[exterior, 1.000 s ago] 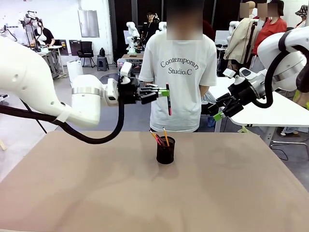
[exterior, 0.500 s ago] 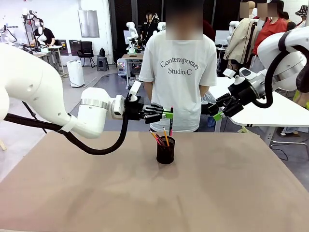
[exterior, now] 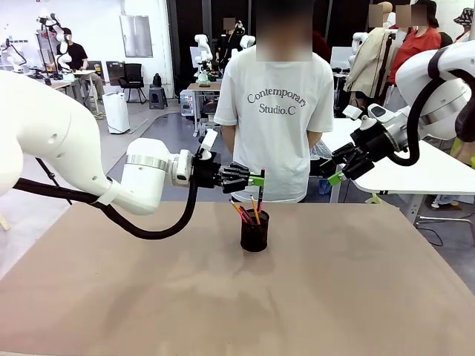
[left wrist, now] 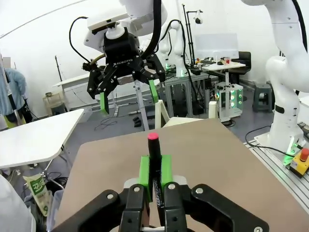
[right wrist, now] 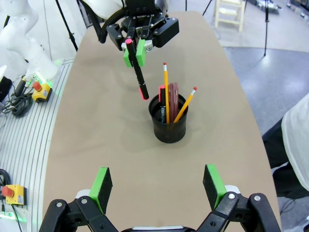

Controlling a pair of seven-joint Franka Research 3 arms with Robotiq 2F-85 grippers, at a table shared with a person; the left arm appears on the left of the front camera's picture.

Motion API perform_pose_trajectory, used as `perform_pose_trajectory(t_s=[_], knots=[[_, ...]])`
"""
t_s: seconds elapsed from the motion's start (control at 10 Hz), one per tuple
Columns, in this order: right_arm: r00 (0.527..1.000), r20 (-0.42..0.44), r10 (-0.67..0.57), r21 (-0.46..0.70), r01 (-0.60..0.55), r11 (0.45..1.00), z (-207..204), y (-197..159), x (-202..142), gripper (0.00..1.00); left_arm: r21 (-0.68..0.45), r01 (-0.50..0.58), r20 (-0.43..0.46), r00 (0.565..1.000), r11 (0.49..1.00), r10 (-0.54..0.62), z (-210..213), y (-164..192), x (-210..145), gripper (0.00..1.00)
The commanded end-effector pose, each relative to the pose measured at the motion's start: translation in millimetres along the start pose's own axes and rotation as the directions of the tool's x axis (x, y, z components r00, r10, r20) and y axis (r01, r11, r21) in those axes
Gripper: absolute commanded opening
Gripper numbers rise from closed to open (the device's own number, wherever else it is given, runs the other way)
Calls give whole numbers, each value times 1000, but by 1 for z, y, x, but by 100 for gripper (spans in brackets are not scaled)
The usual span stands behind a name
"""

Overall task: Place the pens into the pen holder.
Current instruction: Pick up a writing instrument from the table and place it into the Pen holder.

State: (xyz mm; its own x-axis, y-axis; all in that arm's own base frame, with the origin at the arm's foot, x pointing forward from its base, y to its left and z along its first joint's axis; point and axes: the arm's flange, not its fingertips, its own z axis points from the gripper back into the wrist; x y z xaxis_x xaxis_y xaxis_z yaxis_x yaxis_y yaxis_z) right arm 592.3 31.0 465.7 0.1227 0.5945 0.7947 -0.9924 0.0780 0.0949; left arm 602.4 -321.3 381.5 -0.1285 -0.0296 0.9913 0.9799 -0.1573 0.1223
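Note:
The black mesh pen holder (exterior: 254,231) stands mid-table, with two orange-yellow pencils (right wrist: 166,92) and a reddish-brown pen (right wrist: 173,99) upright in it. My left gripper (exterior: 256,179) is shut on a black marker with pink-red ends (exterior: 260,187), held upright just above the holder. The marker's lower tip is near the holder's rim, below the tops of the pens. In the left wrist view, that marker (left wrist: 154,164) sits clamped between the green pads (left wrist: 143,171). My right gripper (exterior: 332,172) hangs open and empty, high at the right; its own view looks down on the holder (right wrist: 169,123).
A person in a white T-shirt (exterior: 278,111) stands at the far edge of the brown table (exterior: 148,297), right behind the holder. A white table (exterior: 423,174) sits at back right. There is bare tabletop all around the holder.
My left gripper has come down and slightly right with the marker, from chest height on the person to just above the holder. The right arm has stayed still.

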Motion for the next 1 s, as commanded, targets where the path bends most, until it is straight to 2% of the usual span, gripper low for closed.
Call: perform_pose_trajectory(t_s=[0.0,0.2,0.7,0.9], knots=[[1000,-1,2,-3,-2,1000,0,1,2,100,-9,1,3,1000,1000,-1,-1,-3,1,0],[1000,-1,2,-3,-2,1000,0,1,2,100,-2,-1,1,1000,1000,1,-1,-1,0,0],[1000,-1,2,-3,-2,1000,0,1,2,100,25,-1,30,1000,1000,0,-3,13,-31,0],[1000,-1,2,-3,-2,1000,0,1,2,100,29,-10,15,1000,1000,10,-6,14,-39,0]])
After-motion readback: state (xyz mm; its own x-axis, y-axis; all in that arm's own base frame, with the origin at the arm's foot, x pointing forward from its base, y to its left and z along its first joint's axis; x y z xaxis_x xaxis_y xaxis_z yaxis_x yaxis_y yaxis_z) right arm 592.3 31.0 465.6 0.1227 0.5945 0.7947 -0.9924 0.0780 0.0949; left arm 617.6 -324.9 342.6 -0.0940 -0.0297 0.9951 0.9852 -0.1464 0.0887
